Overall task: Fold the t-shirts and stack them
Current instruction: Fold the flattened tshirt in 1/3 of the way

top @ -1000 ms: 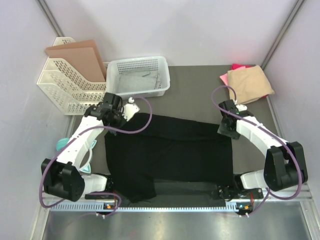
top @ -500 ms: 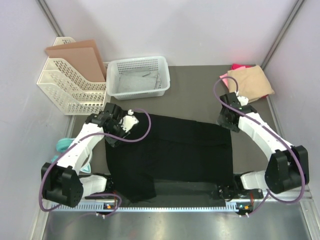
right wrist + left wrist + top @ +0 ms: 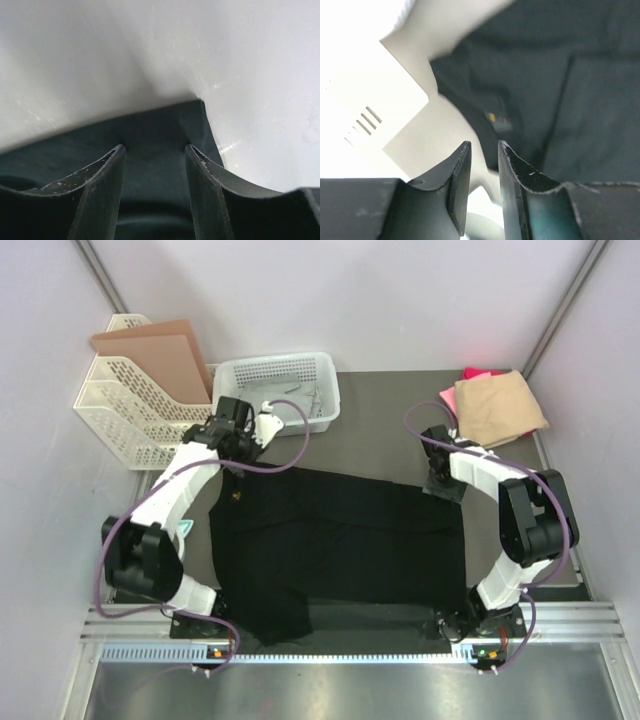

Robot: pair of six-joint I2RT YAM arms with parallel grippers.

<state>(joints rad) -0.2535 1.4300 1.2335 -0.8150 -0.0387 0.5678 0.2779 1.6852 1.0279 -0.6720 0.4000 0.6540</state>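
The large black t-shirt (image 3: 340,540) lies spread flat in the middle of the table. My left gripper (image 3: 230,448) hovers just behind its back left corner, jaws a narrow gap apart with nothing between them (image 3: 484,145). Beyond them the left wrist view shows the black cloth (image 3: 600,100) with a small yellow label (image 3: 492,117). My right gripper (image 3: 440,485) is at the shirt's back right corner, open (image 3: 155,147), its fingers straddling the black cloth (image 3: 155,125) near the corner. The tan t-shirt (image 3: 498,408) lies folded at the back right on the pink one (image 3: 478,373).
A white mesh basket (image 3: 275,362) stands at the back, right behind the left gripper. A white file rack (image 3: 125,420) holding brown cardboard sheets (image 3: 160,355) is at the back left. Pale walls close in both sides.
The left gripper opened and drew back toward the basket. The right gripper shifted left and back onto the back right corner.
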